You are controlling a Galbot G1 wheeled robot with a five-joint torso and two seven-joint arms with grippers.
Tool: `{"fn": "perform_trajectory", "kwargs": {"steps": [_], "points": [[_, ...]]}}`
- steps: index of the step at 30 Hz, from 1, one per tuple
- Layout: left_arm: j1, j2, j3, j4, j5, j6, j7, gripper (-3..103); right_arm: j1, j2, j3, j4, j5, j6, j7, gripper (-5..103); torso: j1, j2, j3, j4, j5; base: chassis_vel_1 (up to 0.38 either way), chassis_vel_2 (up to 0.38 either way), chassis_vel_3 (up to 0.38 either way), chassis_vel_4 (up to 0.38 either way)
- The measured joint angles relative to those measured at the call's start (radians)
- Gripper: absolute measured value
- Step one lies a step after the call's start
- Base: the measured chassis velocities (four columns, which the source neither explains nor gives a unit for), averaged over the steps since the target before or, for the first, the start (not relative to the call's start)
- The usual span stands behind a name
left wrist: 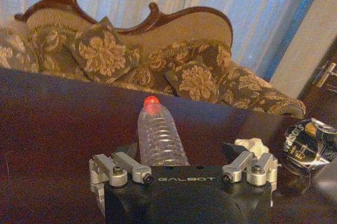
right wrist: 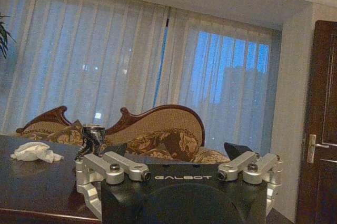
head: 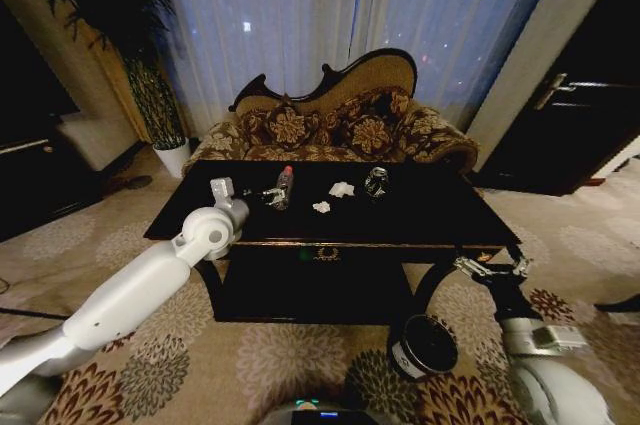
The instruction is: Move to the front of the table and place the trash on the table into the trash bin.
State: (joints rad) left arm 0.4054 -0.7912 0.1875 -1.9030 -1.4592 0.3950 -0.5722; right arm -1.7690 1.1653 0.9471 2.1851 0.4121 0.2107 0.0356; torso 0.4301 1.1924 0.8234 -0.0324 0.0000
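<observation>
A clear bottle with a red cap lies on the glossy black table. My left gripper is at its base. In the left wrist view the bottle lies between the open fingers, nearer one of them, cap pointing away. Two white paper lumps and a shiny crumpled piece lie further right on the table. The dark round trash bin stands on the carpet by the table's front right leg. My right gripper hovers open off the table's front right corner, to the right of the bin.
An ornate sofa stands right behind the table, with curtains beyond. A white plant pot is at the back left, a dark door at the right. Patterned carpet lies free on both sides of the table.
</observation>
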Motion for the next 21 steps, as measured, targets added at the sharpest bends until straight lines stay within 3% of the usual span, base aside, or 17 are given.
{"fn": "perform_trajectory", "kwargs": {"steps": [11, 21], "points": [[-0.041, 0.003, 0.053, 0.015, -0.039, 0.053, -0.056, 92, 0.002, 0.01, -0.002, 0.002, -0.005, 0.003, -0.001, 100, 0.0, 0.0, 0.0, 0.0002, 0.0001, 0.0, 0.0, 0.0, 0.0], [-0.058, -0.016, 0.079, 0.06, -0.04, 0.05, -0.031, 92, -0.004, 0.015, 0.0, 0.002, -0.001, 0.007, -0.007, 100, 0.0, 0.0, 0.0, 0.0001, 0.0, 0.0, 0.0, 0.0, 0.0]]}}
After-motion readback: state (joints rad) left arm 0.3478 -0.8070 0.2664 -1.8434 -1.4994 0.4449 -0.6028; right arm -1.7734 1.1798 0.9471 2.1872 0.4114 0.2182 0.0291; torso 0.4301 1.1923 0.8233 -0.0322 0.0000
